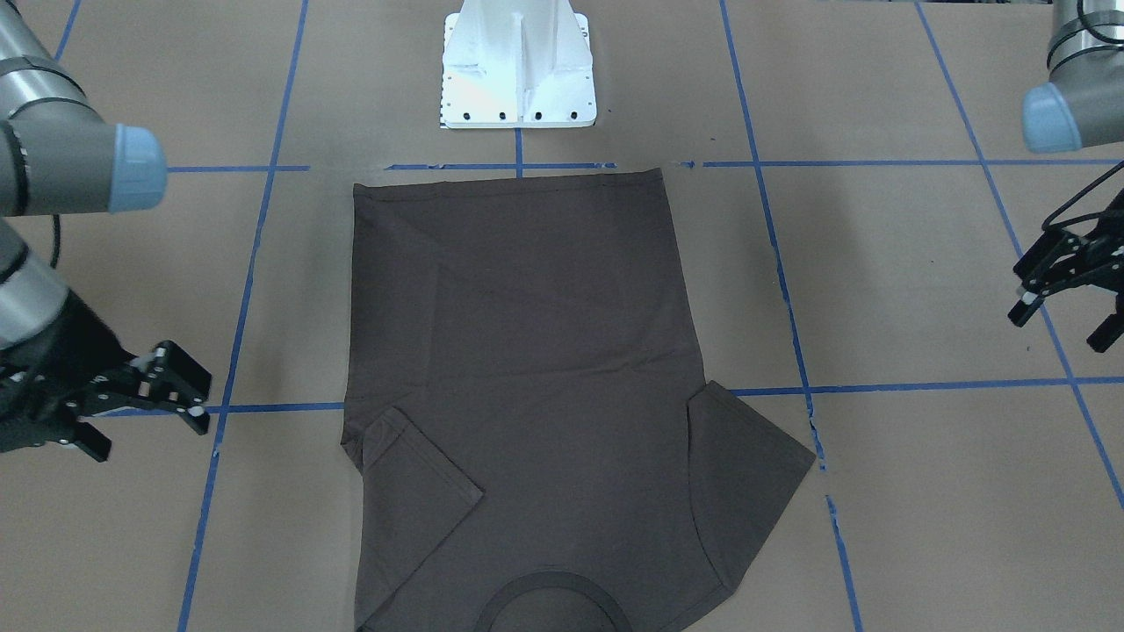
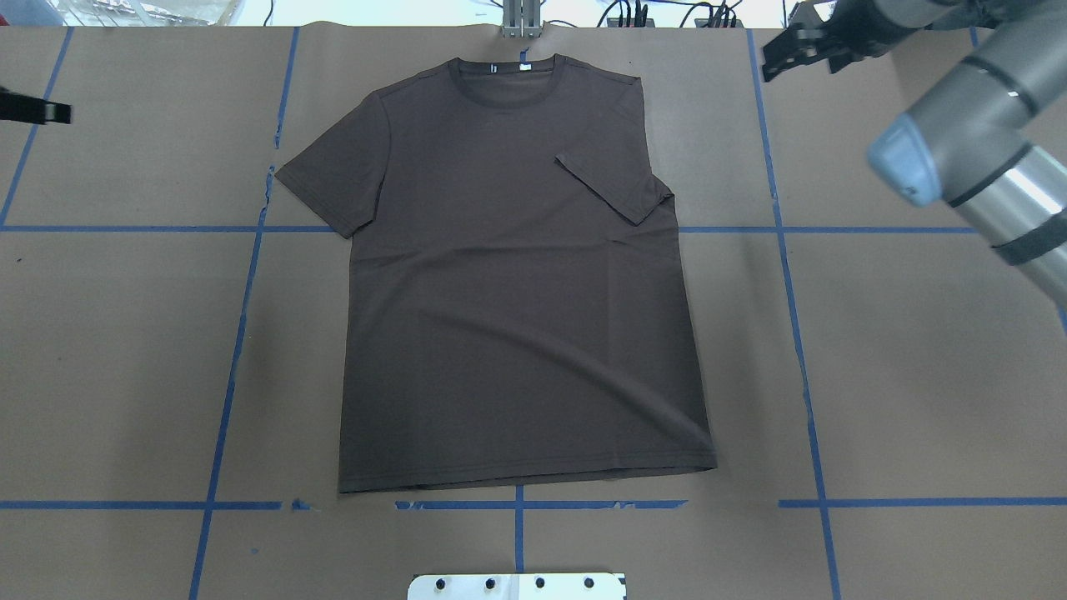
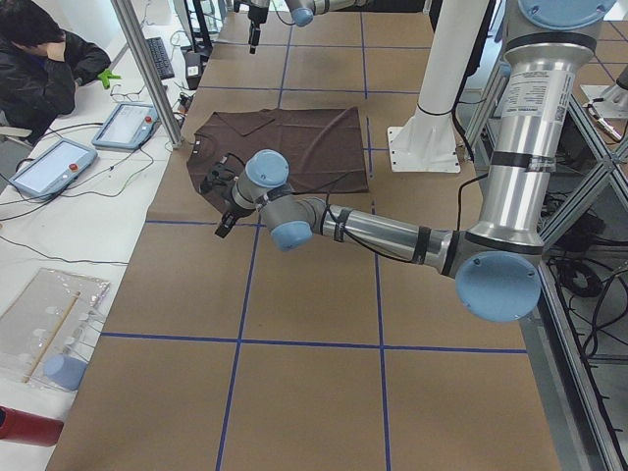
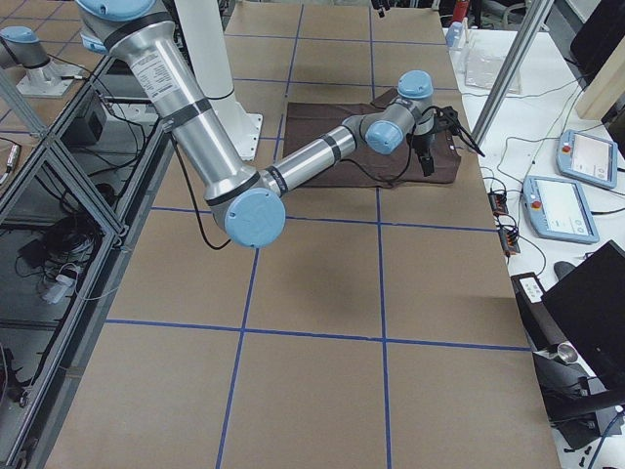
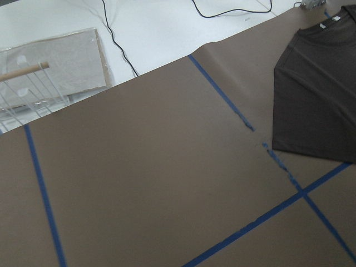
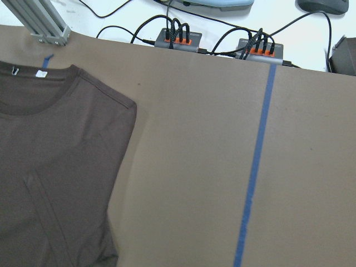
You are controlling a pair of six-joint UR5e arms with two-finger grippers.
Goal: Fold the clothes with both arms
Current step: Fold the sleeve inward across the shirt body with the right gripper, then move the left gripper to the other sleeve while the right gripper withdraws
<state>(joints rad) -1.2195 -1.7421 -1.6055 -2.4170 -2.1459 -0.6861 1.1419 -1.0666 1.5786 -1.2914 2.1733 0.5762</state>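
**T-shirt flat mid-counter, one sleeve folded in, both hands open and clear**

The dark grey-brown T-shirt (image 2: 517, 292) lies spread face up in the middle of the counter (image 2: 917, 375). Its ribbed collar (image 2: 504, 87) points to the counter's far edge, on the operators' side. A small white neck tag (image 2: 525, 67) shows inside the collar. The hem (image 2: 525, 477) lies toward the robot's edge, just short of the white pedestal (image 2: 517, 587) that stands at the middle of that edge.

The sleeve on the robot's right (image 2: 613, 179) is turned inward and rests on the chest. The sleeve on the robot's left (image 2: 329, 187) lies stretched out flat on the brown paper. A few shallow creases run across the body of the shirt.

Blue tape lines (image 2: 242, 333) divide the counter into squares. One of them passes just beside the tip of the spread sleeve.

The right hand (image 1: 151, 437) hangs toward the far right corner of the counter, well apart from the folded-in sleeve. Its two fingers are spread wide with nothing between them. The left hand (image 1: 1058, 329) hangs toward the far left corner, also well apart from the shirt, with its fingers likewise parted and empty. Neither hand touches the cloth.

Beyond the far edge, off the counter, lie black cables plugged into small hubs (image 6: 178, 36).
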